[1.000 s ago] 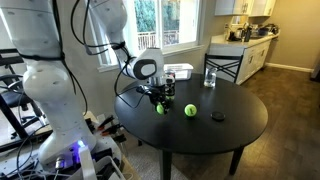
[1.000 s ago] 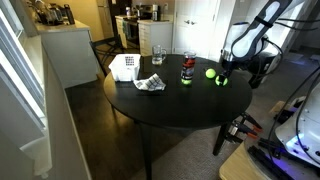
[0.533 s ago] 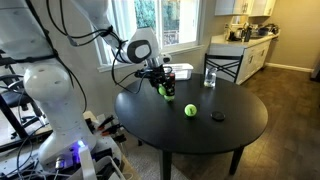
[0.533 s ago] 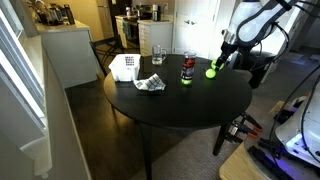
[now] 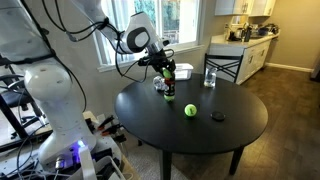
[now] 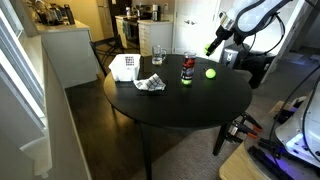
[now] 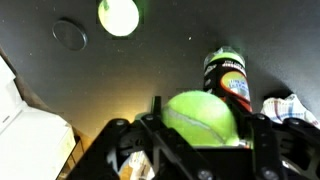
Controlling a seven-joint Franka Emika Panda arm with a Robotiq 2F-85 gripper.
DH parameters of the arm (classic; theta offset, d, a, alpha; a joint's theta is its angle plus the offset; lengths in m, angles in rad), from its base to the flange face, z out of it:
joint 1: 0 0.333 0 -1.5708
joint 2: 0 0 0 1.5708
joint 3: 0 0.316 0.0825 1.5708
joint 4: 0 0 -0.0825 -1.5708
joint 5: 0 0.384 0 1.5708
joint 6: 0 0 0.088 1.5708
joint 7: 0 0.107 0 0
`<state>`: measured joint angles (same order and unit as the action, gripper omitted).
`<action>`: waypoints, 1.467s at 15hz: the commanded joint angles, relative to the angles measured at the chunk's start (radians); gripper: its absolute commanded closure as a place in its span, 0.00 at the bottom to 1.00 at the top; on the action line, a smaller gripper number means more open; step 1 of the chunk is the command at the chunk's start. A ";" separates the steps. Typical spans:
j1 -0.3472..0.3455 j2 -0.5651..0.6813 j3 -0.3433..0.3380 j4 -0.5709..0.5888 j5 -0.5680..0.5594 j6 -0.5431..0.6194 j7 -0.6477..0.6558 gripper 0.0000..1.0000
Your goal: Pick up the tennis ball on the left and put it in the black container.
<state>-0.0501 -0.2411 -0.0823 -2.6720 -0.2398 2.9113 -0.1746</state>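
The tennis ball (image 7: 200, 118) is gripped in the hand (image 7: 202, 128), which is clamped on it from either side, and it fills the lower middle of the wrist view. In both exterior views the ball hangs in the air, clear of the bench (image 5: 230, 135), so the pick-up looks done.

Beneath the hand stands a dark can (image 7: 227, 72). The second ball (image 7: 118, 15) lies on the bench at the top of the wrist view, with a small black disc (image 7: 70, 35) to its left.

In an exterior view the black container (image 5: 185, 73) stands just below the raised hand, near the far edge of the bench, with a drinking glass (image 5: 210, 78) further right.

What is left, as I judge it, is to carry the ball over the container, lower it and let go.
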 commanded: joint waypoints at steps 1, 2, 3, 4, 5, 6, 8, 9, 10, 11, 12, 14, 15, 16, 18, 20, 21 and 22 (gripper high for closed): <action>0.034 0.016 0.006 0.034 0.046 0.074 -0.028 0.61; 0.062 0.020 -0.004 0.039 0.078 0.089 -0.040 0.61; 0.081 0.023 -0.008 0.042 0.101 0.105 -0.045 0.61; 0.119 0.027 -0.028 0.046 0.123 0.119 -0.048 0.61; 0.143 0.033 -0.036 0.050 0.145 0.132 -0.053 0.61; 0.174 0.049 -0.052 0.055 0.172 0.146 -0.060 0.61; 0.224 0.076 -0.084 0.070 0.217 0.155 -0.073 0.61; 0.256 0.084 -0.108 0.075 0.249 0.151 -0.092 0.61; 0.271 0.091 -0.126 0.079 0.268 0.145 -0.099 0.61; 0.286 0.096 -0.145 0.081 0.290 0.137 -0.111 0.61; 0.298 0.100 -0.162 0.083 0.307 0.134 -0.124 0.61; 0.316 0.107 -0.198 0.084 0.339 0.131 -0.152 0.61; 0.329 0.106 -0.216 0.083 0.357 0.129 -0.172 0.61; 0.341 0.105 -0.232 0.082 0.373 0.126 -0.193 0.61; 0.373 0.105 -0.265 0.081 0.413 0.128 -0.242 0.61; 0.403 0.108 -0.293 0.088 0.448 0.130 -0.281 0.61; 0.416 0.113 -0.304 0.095 0.462 0.131 -0.297 0.61; 0.430 0.117 -0.316 0.102 0.476 0.131 -0.309 0.61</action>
<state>0.3338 -0.1369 -0.3610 -2.5913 0.1714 3.0327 -0.4076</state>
